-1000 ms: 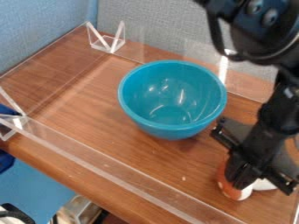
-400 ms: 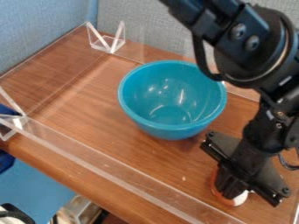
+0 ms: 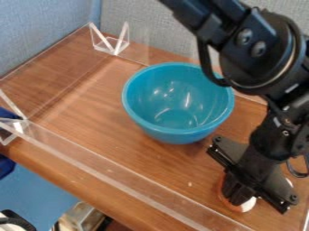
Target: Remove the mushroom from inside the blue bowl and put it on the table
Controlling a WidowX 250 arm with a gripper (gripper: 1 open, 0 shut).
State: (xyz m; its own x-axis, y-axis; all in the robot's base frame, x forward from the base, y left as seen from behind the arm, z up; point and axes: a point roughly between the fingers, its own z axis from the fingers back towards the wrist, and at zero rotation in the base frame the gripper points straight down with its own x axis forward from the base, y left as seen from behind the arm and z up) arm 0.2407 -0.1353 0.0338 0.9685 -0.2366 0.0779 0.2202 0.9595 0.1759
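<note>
The blue bowl (image 3: 178, 102) sits in the middle of the table (image 3: 85, 99), and its inside looks empty. To its lower right, my gripper (image 3: 243, 196) points down at the tabletop near the front acrylic wall. It is shut on the mushroom (image 3: 243, 199), whose reddish-brown cap and a bit of white stem peek out under the black fingers, at or just above the wood. The gripper stands clear of the bowl's rim.
Low clear acrylic walls (image 3: 108, 171) run along the table's edges, with clear brackets at the back left (image 3: 111, 40). The arm's black body (image 3: 248, 41) hangs over the right side, above the bowl's right edge.
The arm's upper body has swung left into view over the bowl's right side. The gripper with the mushroom has stayed almost in place by the front wall.
</note>
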